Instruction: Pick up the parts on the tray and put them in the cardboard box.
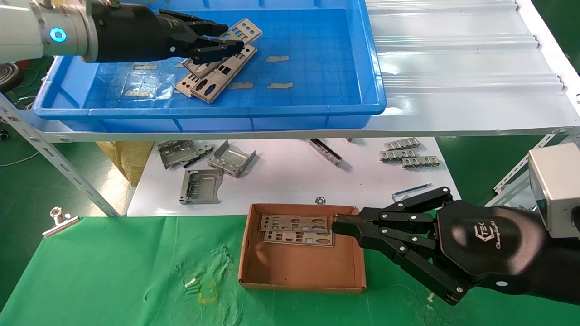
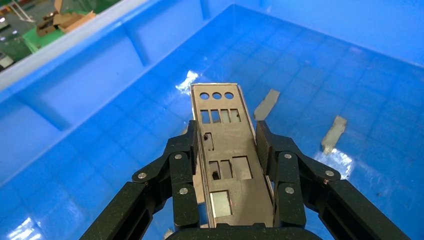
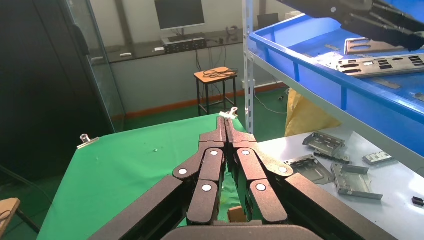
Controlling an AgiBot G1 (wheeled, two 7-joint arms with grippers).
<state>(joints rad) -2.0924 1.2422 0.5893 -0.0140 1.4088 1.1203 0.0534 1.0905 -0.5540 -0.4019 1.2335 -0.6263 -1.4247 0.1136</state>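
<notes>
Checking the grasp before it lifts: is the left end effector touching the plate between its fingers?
Touching. The left wrist view shows both fingers of the left end effector pressed against the plate's long edges.

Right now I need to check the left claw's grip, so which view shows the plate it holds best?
The left wrist view: the plate fills it, pinched between the left claw's fingers. The head view has the claw covering most of it. The right wrist view shows only a distant sliver.
</notes>
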